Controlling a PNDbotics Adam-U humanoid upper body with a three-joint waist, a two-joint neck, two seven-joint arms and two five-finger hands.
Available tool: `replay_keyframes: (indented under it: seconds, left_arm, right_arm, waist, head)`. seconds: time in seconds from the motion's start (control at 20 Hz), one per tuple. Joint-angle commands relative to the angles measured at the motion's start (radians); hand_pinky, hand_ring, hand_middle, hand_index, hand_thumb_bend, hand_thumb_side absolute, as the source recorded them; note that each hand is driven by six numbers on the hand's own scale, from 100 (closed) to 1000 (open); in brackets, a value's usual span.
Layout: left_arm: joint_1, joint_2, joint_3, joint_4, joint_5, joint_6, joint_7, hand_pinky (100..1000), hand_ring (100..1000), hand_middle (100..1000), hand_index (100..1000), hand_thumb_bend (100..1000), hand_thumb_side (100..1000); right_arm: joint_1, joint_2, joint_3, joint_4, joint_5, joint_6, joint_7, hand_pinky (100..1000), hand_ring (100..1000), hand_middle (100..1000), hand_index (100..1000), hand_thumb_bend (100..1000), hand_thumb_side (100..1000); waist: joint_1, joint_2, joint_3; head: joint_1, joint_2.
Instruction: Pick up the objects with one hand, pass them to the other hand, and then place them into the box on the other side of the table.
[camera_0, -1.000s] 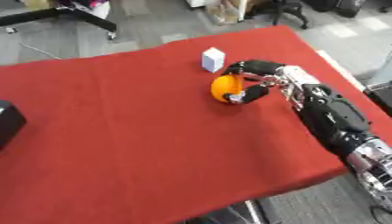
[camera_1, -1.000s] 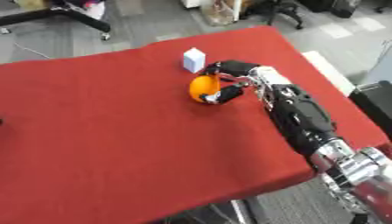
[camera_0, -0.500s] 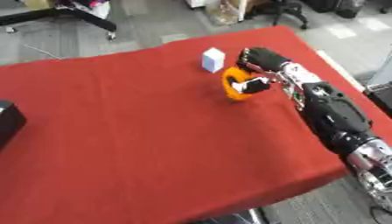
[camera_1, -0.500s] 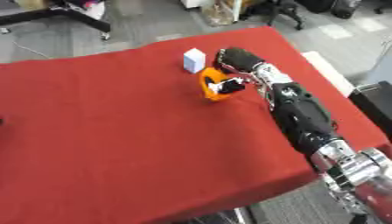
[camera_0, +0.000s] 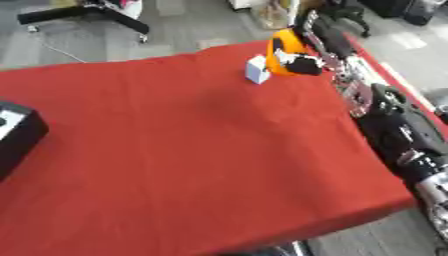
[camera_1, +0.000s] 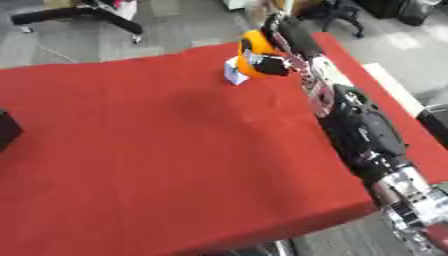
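One hand showed, the right hand, its fingers curled round an orange ball and covering the ball's right side, so little more than a rounded orange face could be made out. Nothing of the left hand appeared in either view. Just left of the ball stood a small white cube on the red cloth, close enough that touch could not be judged. At the left edge a black box was cut off, only its near corner visible in the left eye view and a sliver in the right. Compared with half a second earlier, the ball had been raised off the cloth nearly straight up, above and beside the cube, which had kept its place. Wide bare cloth lay between the hand and the box, while the forearm ran along the table's right edge down to the lower right corner.
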Motion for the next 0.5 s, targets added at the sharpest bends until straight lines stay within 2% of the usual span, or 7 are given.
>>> replay_keyframes:
  seconds: [0.05, 0.25, 0.5]
  left_arm:
    - [-0.038, -0.009, -0.056, 0.057, -0.092, -0.011, -0.004, 778, 623, 657, 853, 342, 853]
    - [-0.104, -0.04, -0.122, 0.145, -0.192, -0.048, 0.039, 786, 650, 693, 878, 398, 805]
    - [-0.186, -0.075, -0.171, 0.213, -0.242, -0.084, 0.126, 790, 671, 717, 891, 508, 728]
  right_arm:
    - [-0.017, 0.044, 0.032, -0.15, -0.164, 0.055, 0.097, 691, 434, 181, 236, 100, 626]
    - [-0.006, 0.131, 0.069, -0.256, -0.288, 0.121, 0.199, 689, 428, 180, 236, 100, 655]
    - [-0.002, 0.202, 0.102, -0.3, -0.369, 0.17, 0.269, 687, 422, 181, 236, 100, 678]
  waist:
    - [-0.002, -0.015, -0.004]
    - [-0.009, -0.016, -0.008]
    - [-0.019, -0.014, -0.009]
  head:
    - [0.04, -0.001]
    - [0.065, 0.001]
    - [0.066, 0.004]
